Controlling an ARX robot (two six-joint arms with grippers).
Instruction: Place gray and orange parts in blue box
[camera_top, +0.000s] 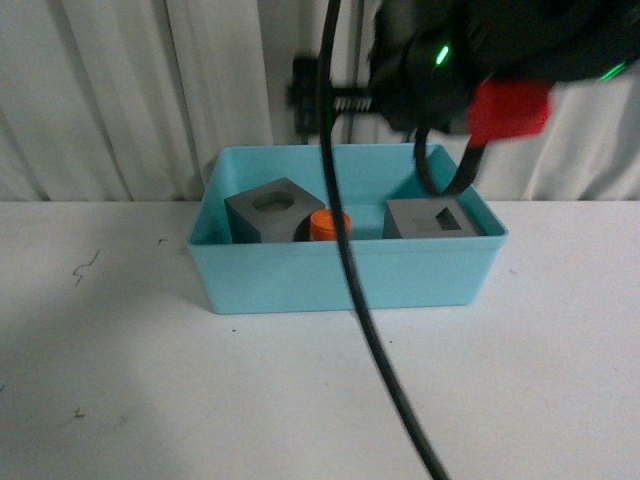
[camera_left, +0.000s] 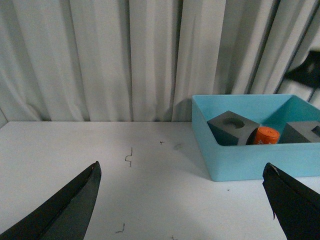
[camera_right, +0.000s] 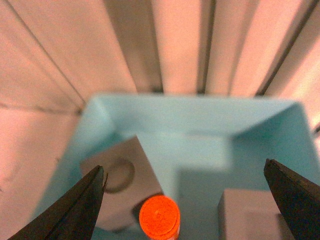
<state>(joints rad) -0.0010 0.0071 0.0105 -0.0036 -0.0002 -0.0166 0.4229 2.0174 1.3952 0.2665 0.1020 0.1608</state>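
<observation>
Front view showed both gray cubes, round-recess cube (camera_top: 270, 210) and rectangular-recess cube (camera_top: 432, 218), inside the turquoise bin (camera_top: 350, 275), with the orange cylinder (camera_top: 330, 224) between them. My right gripper (camera_right: 185, 200) hung above the bin, jaws spread, empty. My left gripper (camera_left: 180, 210) hovered over the white table (camera_left: 100, 150), jaws apart, grasping nothing.

My worktop (camera_top: 120, 380) lies bare left and near the blue box (camera_top: 345, 275). Inside, both cubes (camera_top: 272, 212) (camera_top: 440, 218) and the orange cylinder (camera_top: 329, 224) crowd the floor; a black cable (camera_top: 370, 330) crosses in front.
</observation>
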